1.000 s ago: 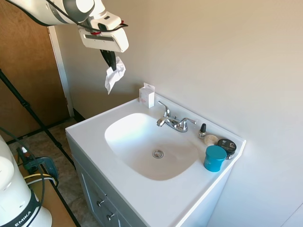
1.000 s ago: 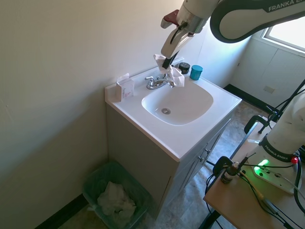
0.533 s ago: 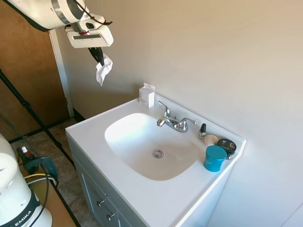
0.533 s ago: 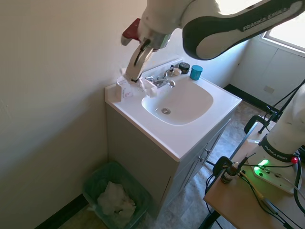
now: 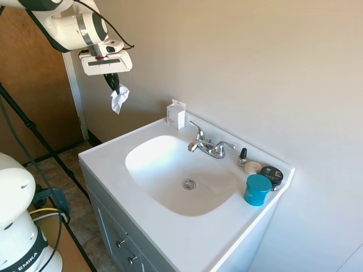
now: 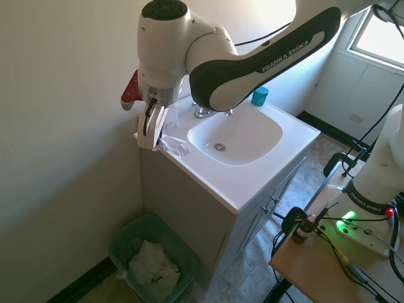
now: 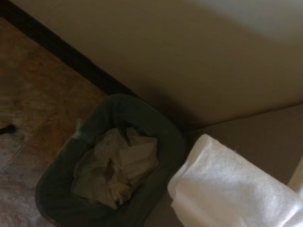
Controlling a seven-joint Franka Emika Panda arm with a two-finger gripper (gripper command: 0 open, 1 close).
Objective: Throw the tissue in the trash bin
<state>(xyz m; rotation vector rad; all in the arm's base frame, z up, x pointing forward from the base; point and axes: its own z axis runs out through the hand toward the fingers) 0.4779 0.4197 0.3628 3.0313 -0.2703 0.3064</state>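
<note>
first exterior view looks down across the sink (image 5: 181, 170) from its front corner, toward the wall. second exterior view looks from the opposite side, farther off. wrist view peers closely down at the trash bin (image 7: 165, 137) below the claw (image 6: 150, 123). exterior views share the sink.

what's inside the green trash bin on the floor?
The green mesh trash bin on the floor holds crumpled white paper. Anything beneath that paper is covered. The gripper holds the crumpled white tissue above, not yet dropped.

Arm: we see our white arm arched high, its wrist bent so the claw (image 5: 115, 86) points downward.
Claw: we note dark fingers (image 6: 149, 118) pinched together on the tissue (image 5: 119, 98), which dangles beneath.
Position: we hang in the air, touching no surface.
</note>
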